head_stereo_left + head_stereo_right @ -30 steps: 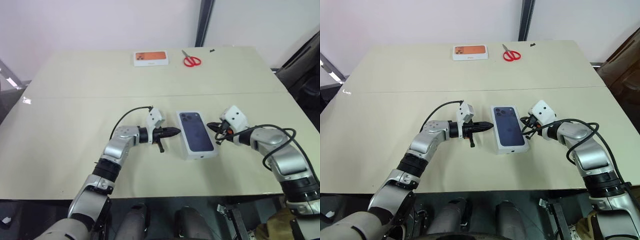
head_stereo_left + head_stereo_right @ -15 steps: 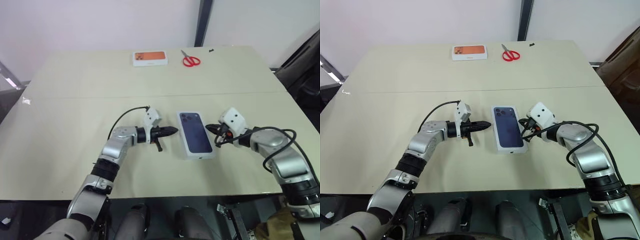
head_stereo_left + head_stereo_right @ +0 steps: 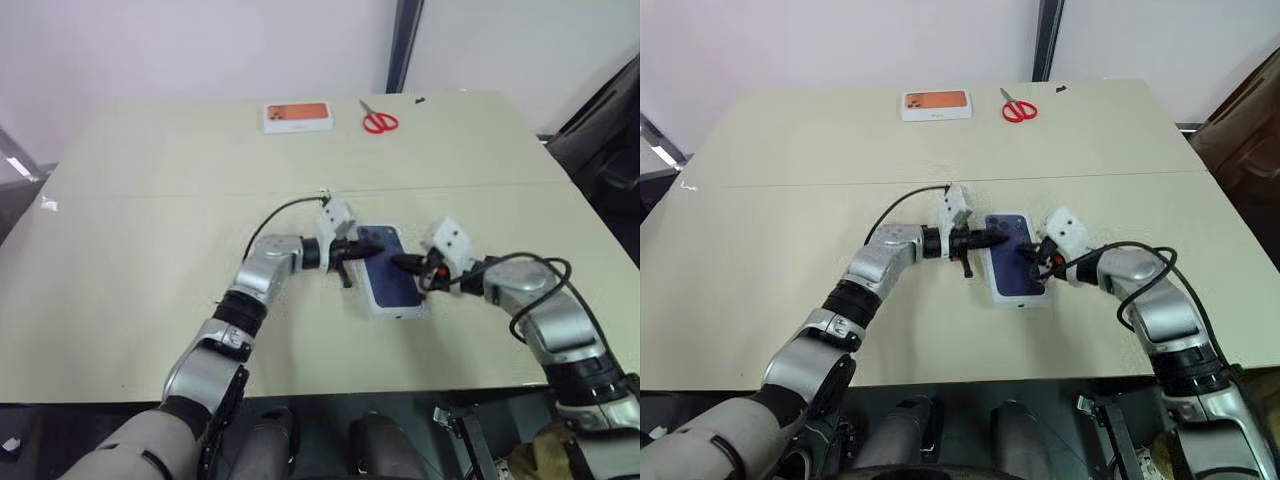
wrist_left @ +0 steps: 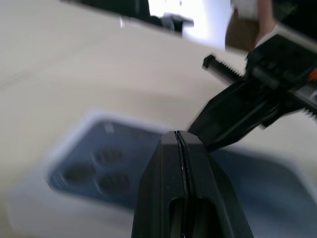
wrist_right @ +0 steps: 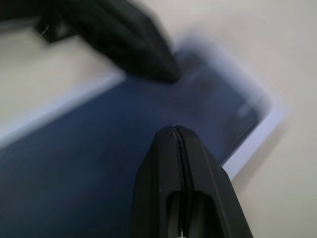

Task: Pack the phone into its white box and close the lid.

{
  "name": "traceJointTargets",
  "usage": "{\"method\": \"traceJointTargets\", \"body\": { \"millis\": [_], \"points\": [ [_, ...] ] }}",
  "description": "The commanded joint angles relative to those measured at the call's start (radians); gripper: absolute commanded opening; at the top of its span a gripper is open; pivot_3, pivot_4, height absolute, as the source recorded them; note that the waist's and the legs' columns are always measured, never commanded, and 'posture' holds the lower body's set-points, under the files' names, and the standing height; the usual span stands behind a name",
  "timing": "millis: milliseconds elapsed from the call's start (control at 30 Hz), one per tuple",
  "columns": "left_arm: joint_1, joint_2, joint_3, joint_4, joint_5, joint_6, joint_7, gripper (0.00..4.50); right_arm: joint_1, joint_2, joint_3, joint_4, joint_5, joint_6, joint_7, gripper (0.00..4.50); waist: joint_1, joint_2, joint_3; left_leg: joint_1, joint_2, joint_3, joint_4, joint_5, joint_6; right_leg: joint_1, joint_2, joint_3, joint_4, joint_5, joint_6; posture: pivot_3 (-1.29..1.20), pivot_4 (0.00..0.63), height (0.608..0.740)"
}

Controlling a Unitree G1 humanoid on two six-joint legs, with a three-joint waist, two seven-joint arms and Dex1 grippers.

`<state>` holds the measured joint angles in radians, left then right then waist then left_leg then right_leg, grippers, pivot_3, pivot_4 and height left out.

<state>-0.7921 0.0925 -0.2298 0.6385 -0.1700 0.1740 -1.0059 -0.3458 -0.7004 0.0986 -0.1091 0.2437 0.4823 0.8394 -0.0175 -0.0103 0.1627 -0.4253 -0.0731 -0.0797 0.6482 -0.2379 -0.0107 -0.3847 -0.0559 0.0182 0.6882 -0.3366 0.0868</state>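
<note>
Head views: lid lies closed on the table; box beneath hidden. Left gripper and right gripper both pinched shut, empty, tips over it, near each other.
Wrist views: lid's phone picture blurred under both closed tips.

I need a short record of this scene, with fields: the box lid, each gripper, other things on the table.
lid: on the box, dark blue phone picture facing up, near the table's middle
left gripper: shut, tip over the lid's far end
right gripper: shut, tip over the lid from the opposite side
far edge of table: orange-printed white box, red scissors
</note>
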Motion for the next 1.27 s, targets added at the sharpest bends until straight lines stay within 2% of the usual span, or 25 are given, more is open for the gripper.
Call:
{"method": "traceJointTargets", "body": {
  "millis": [33, 200, 267, 300, 367, 500, 567, 600, 833, 1067, 1267],
  "points": [
    [0.042, 0.036, -0.059, 0.019, 0.075, -0.051, -0.027, 0.00, 0.034, -0.021, 0.032, 0.011, -0.065, -0.013, -0.014, 0.03, 0.004, -0.001, 0.000, 0.001, 0.000, 0.000, 0.000, 0.000, 0.000, 0.001, 0.000, 0.000, 0.000, 0.000, 0.000, 0.00, 0.150, 0.740],
    [0.062, 0.043, -0.020, 0.010, 0.045, -0.028, -0.019, 0.00, 0.010, 0.001, 0.002, 0.029, -0.062, -0.006, -0.042, 0.03, 0.007, -0.001, -0.001, 0.017, 0.000, -0.001, -0.002, -0.002, 0.002, 0.019, 0.000, -0.001, -0.006, -0.001, 0.001, 0.00, 0.150, 0.740],
    [0.053, 0.040, 0.018, 0.001, 0.003, 0.019, -0.025, 0.00, -0.019, 0.026, -0.047, 0.025, 0.035, 0.097, -0.020, 0.03, 0.006, -0.001, 0.000, 0.017, 0.000, -0.002, -0.002, -0.002, 0.002, 0.020, 0.000, -0.002, -0.006, -0.001, 0.001, 0.00, 0.150, 0.740],
    [0.049, 0.041, 0.041, -0.016, -0.020, 0.038, -0.024, 0.26, -0.034, 0.033, -0.068, 0.022, 0.066, 0.128, -0.014, 0.26, 0.006, -0.001, 0.000, 0.017, 0.000, -0.002, -0.002, -0.002, 0.002, 0.019, 0.000, -0.002, -0.006, -0.001, 0.001, 0.00, 0.150, 0.740],
    [0.068, 0.064, 0.058, -0.100, -0.052, 0.056, -0.051, 0.82, -0.057, 0.044, -0.103, 0.009, 0.093, 0.135, -0.017, 0.84, 0.006, -0.001, 0.000, 0.016, 0.000, -0.002, -0.002, -0.002, 0.002, 0.018, 0.000, -0.002, -0.006, -0.001, 0.001, 0.00, 0.150, 0.740],
    [0.149, 0.166, 0.107, -0.317, -0.105, 0.105, -0.073, 2.84, -0.049, 0.025, -0.168, -0.035, 0.138, 0.124, 0.000, 2.94, 0.001, -0.001, 0.000, 0.013, 0.000, -0.001, -0.004, -0.001, 0.001, 0.012, 0.000, 0.001, -0.005, -0.001, 0.000, 0.00, 0.150, 0.740],
    [0.192, 0.235, 0.139, -0.371, -0.116, 0.120, -0.075, 3.74, -0.008, 0.005, -0.203, -0.046, 0.164, 0.125, 0.025, 3.85, 0.004, 0.000, 0.000, 0.012, 0.000, -0.002, -0.004, -0.001, 0.001, 0.011, 0.000, 0.001, -0.005, -0.001, 0.000, 0.00, 0.150, 0.740],
    [0.211, 0.266, 0.159, -0.380, -0.128, 0.128, -0.081, 4.36, 0.015, -0.005, -0.218, -0.053, 0.170, 0.118, 0.034, 4.47, 0.005, 0.000, 0.000, 0.012, 0.000, -0.002, -0.004, -0.001, 0.001, 0.011, 0.000, 0.001, -0.005, -0.001, 0.000, 0.00, 0.150, 0.740],
    [0.380, 0.487, 0.289, -0.403, -0.161, 0.122, -0.112, 4.44, 0.177, -0.072, -0.345, -0.129, 0.226, 0.085, 0.091, 4.49, 0.008, 0.000, 0.000, 0.012, 0.000, -0.002, -0.004, -0.002, 0.002, 0.012, -0.001, 0.001, -0.006, -0.001, 0.000, 0.00, 0.150, 0.740],
    [0.512, 0.569, 0.396, -0.458, -0.218, 0.134, -0.102, 4.44, 0.375, -0.134, -0.411, -0.144, 0.156, -0.137, 0.173, 4.49, 0.013, 0.000, 0.000, 0.012, 0.000, -0.002, -0.004, -0.002, 0.003, 0.013, -0.002, 0.000, -0.007, -0.001, 0.000, 0.00, 0.150, 0.740],
    [0.577, 0.618, 0.446, -0.463, -0.233, 0.143, -0.092, 4.44, 0.394, -0.149, -0.439, -0.116, 0.170, -0.152, 0.180, 4.49, 0.008, 0.000, 0.000, 0.012, 0.000, -0.001, -0.005, -0.003, 0.003, 0.012, -0.002, 0.000, -0.007, -0.001, 0.000, 0.00, 0.150, 0.740]
  ]
}}
